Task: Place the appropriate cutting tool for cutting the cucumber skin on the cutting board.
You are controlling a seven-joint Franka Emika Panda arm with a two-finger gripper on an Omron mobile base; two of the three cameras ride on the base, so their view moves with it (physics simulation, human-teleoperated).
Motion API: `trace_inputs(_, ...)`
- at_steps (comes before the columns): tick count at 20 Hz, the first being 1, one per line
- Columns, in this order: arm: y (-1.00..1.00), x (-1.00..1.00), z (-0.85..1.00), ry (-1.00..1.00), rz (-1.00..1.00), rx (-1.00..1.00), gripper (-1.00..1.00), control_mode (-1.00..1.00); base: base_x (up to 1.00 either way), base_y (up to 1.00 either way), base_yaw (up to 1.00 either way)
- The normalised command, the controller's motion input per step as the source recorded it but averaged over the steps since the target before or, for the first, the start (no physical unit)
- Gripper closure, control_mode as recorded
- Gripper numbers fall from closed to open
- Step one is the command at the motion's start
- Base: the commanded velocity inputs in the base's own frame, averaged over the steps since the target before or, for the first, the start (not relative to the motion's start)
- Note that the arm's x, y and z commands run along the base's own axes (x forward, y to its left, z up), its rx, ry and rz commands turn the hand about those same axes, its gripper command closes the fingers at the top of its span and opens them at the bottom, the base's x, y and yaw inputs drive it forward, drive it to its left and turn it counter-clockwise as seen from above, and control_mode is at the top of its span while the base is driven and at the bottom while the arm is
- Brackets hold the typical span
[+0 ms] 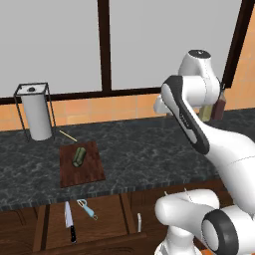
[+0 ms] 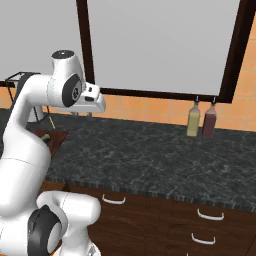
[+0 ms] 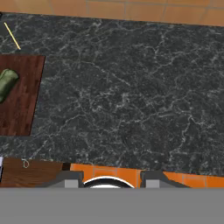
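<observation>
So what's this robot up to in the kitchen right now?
It is meant to put the peeler on the cutting board, but it hasn't picked anything up yet. The peeler lies in the open drawer beside a knife, below the counter. The cucumber already sits on the board. The arm is raised over the counter, to the right of the board, and holds nothing.

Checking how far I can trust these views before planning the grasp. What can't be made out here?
- Gripper: no problem here, the wide gap between the fingers in the hand view shows it's open.
- Cucumber and board: cut by the hand view's left edge.
- Peeler: too small for head detail.
- Knife: handle tip near the frame bottom.
</observation>
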Motion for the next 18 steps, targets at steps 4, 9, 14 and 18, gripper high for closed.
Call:
trace_inputs(4, 0.00, -0.08, -0.06, 0.07, 0.00, 0.01, -1.00, -1.00, 0.00, 0.00, 0.00)
trace_inputs(9, 0.65, -0.46, -0.39, 0.20, -0.01, -0.01, -1.00, -1.00, 0.00, 0.00, 0.00)
trace_inputs(14, 0.90, -0.58, -0.48, 0.28, -0.01, -0.02, -1.00, -1.00, 0.00, 0.00, 0.00)
trace_inputs(18, 0.63, -0.30, -0.67, 0.34, 0.00, 0.00, -1.00, -1.00, 0.00, 0.00, 0.00)
